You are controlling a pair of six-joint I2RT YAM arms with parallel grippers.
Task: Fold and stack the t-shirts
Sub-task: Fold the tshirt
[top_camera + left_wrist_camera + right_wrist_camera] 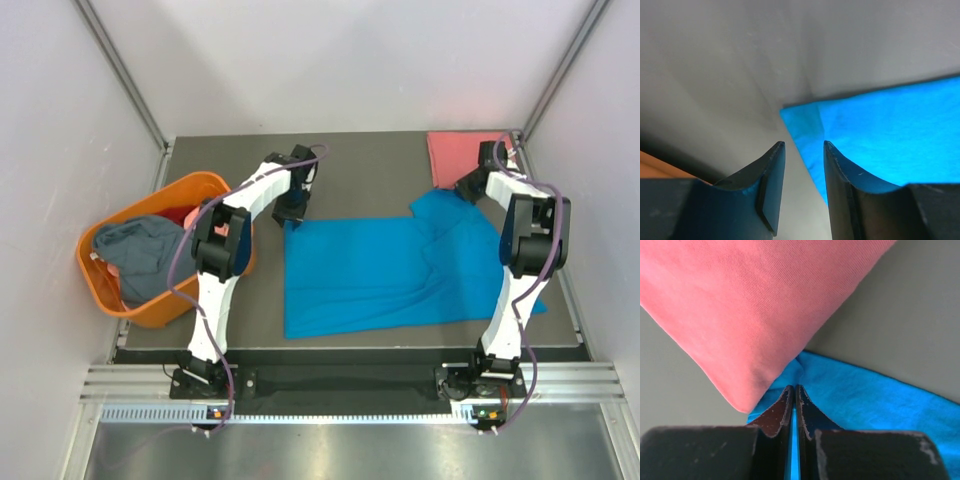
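A bright blue t-shirt point(380, 275) is seen spread mostly flat across the middle of the dark grey table point(370, 160), with its right part rumpled and folded over itself. The left gripper point(292, 212) is lowered at the shirt's far left corner. In the left wrist view its fingers point(770, 170) are held a little apart, the corner and edge of the blue cloth are seen through the gap, and nothing is gripped. The right gripper point(468, 188) is placed at the far right end of the blue shirt. In the right wrist view its fingers point(780, 412) are pressed almost together, with a thin strip of blue cloth pinched between them. A folded salmon-pink t-shirt point(462, 155) is laid at the far right corner of the table, and its near corner is shown just beyond the right fingertips, overlapping the blue cloth. An orange plastic basket point(215, 185) is set at the table's left edge, beside the left arm, and a crumpled grey-blue shirt point(140, 250) is held in it, with a bit of red or pink cloth visible beside that.
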